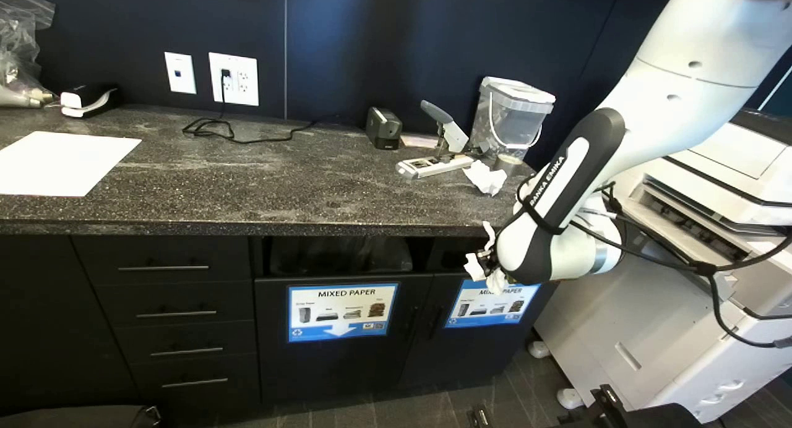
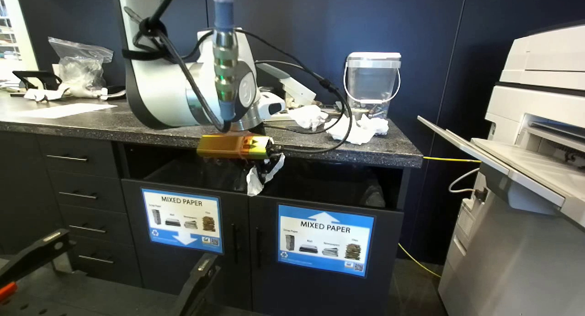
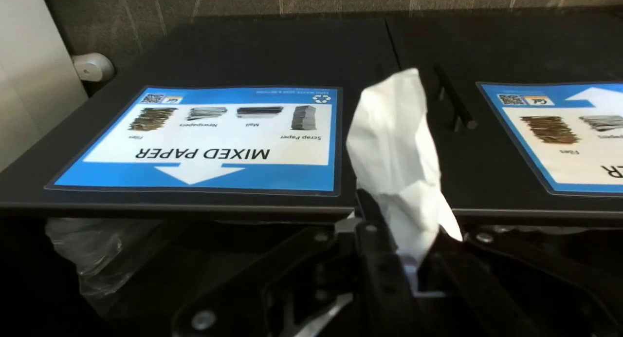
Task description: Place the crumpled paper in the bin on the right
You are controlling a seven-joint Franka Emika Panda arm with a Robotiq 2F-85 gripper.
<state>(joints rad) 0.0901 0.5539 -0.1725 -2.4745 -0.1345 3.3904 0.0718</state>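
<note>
Holding crumpled white paper (image 3: pixel 396 166) pinched tight in gripper (image 3: pixel 409 234), with loose ends out. Hanging mostly below front edge of countertop (image 2: pixel 397 154); in an exterior view near door seam (image 2: pixel 251 279), in an exterior view overlapping right MIXED PAPER label (image 1: pixel 486 310). So probably out in front of right bin slot (image 2: pixel 329 181), not in yet.

Main risk: letting go from here. Could slide straight down to floor (image 3: pixel 316 1), for lack of inward reach, or tip into left bin slot (image 2: pixel 137 160), for lack of rightward shift. Can't tell depth past top edge of right door (image 3: pixel 219 209).

Could also knock countertop on the way in, because of low headroom, and jar paper free early. Might catch a loose end on that door edge or on clear plastic liner (image 3: pixel 112 249). May cling after release, being so light and tightly squeezed.

Watch black cable (image 2: pixel 351 119), looping in front of white paper wad (image 2: pixel 361 133) on countertop: could drag that off when swinging right. Better to shift right, reach deeper, then let go.
</note>
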